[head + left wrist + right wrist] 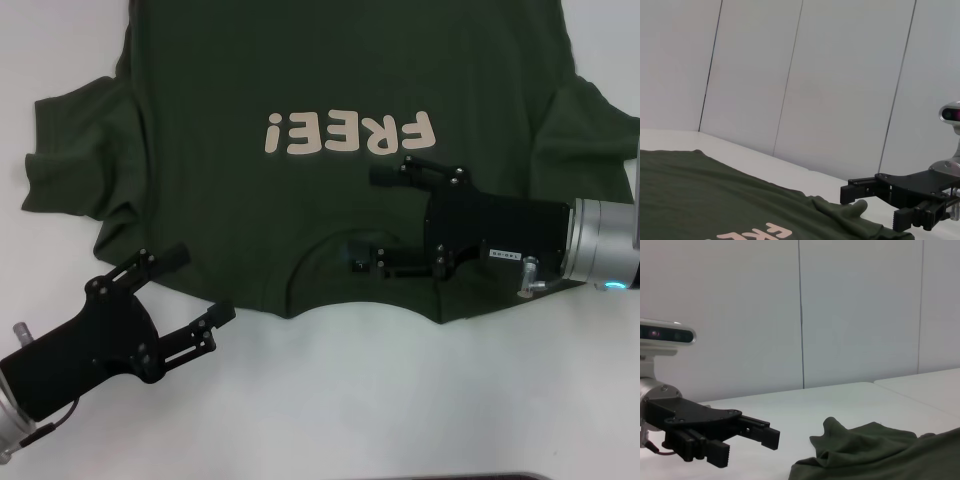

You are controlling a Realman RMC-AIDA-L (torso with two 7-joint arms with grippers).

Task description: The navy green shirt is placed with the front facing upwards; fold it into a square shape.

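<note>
Near left, the left gripper [200, 300] hovers over the white counter [380, 400], jaws open and empty, just off the shirt [330, 70]. Farther right, the right gripper [375, 220] sits above the collar, jaws open. The shirt lies flat, spreading far.

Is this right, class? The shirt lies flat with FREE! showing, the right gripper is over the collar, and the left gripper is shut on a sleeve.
One slip. In the head view the left gripper is open and holds nothing, just off the navy green shirt. The right gripper is over the collar, and FREE! shows.
</note>
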